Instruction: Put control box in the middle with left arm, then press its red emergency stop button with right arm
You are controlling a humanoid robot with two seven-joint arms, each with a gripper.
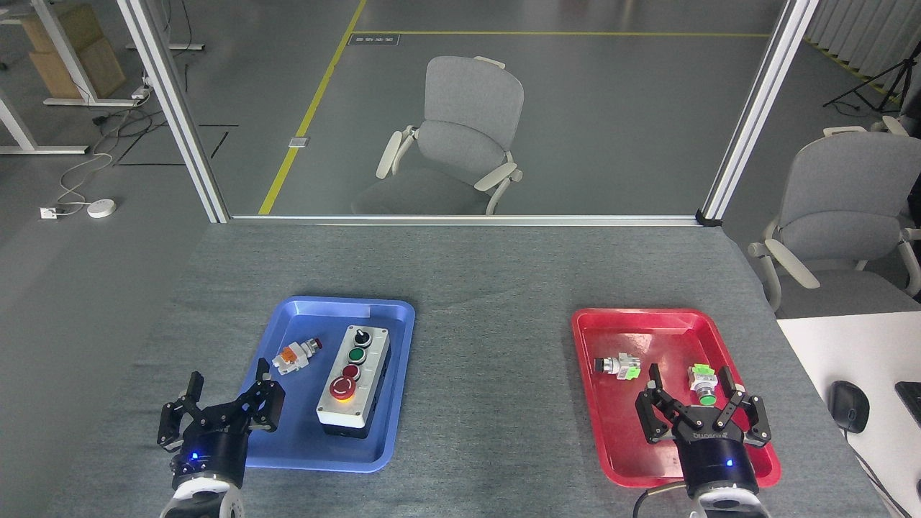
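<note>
Two end effectors idle, both spread wide and empty: left end effector [216,403] at the blue tray's [288,442] near-left corner, right end effector [701,406] over the red tray [611,432]. Control box [355,381] sits in the blue tray, red emergency stop button [342,388] nearest me. I judge the bare worktop [489,374] between trays is its target.

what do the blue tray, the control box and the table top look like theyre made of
Blue tray: likely moulded plastic, smooth and slightly glossy, with light glare on its rim and floor.
Control box: probably hard plastic, with a matte light grey top over a black base; painted metal can't be excluded.
Table top: looks like grey felt or similar fabric, with a mottled fibrous texture and no shine.
</note>
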